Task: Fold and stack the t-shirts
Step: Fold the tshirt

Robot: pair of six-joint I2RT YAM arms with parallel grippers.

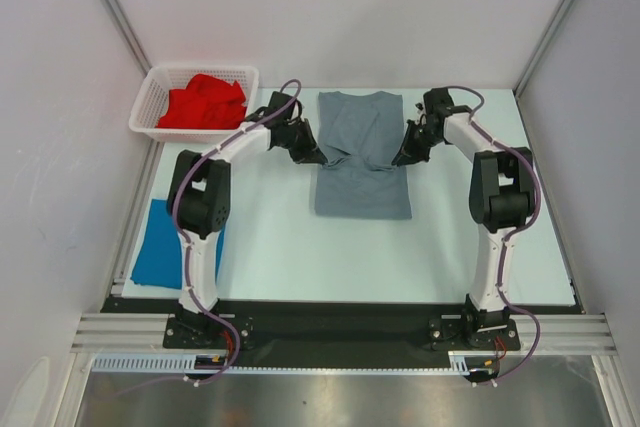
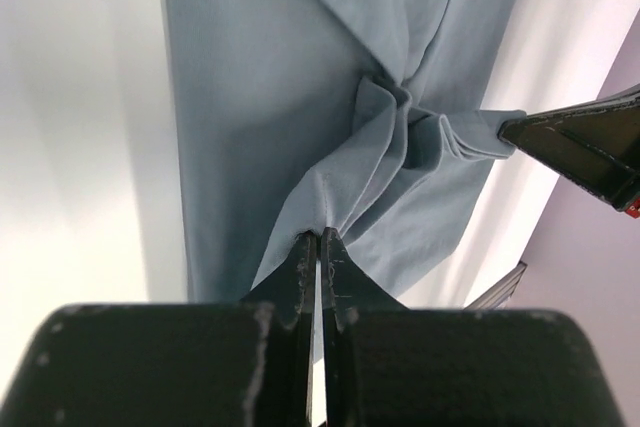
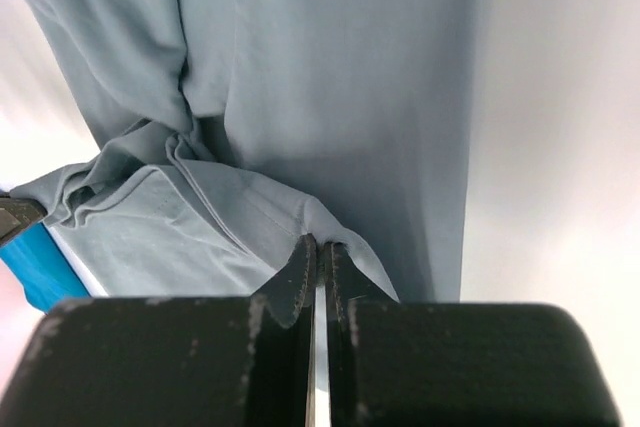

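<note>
The slate grey t-shirt [image 1: 362,197] lies mid-table, long side running away from me, bunched across its middle. My left gripper [image 1: 322,159] is shut on a pinch of its left edge, seen close in the left wrist view [image 2: 321,234] with grey cloth [image 2: 260,97] beyond. My right gripper [image 1: 401,159] is shut on the right edge [image 3: 318,240], folds of the shirt [image 3: 330,67] ahead of it. The red t-shirt [image 1: 205,102] is crumpled in the basket. The bright blue t-shirt [image 1: 160,242] lies folded flat at the near left.
The white mesh basket [image 1: 150,97] stands at the table's far left corner. Grey walls and metal posts close in the pale table [image 1: 290,247] on three sides. A black strip with both arm bases runs along the near edge.
</note>
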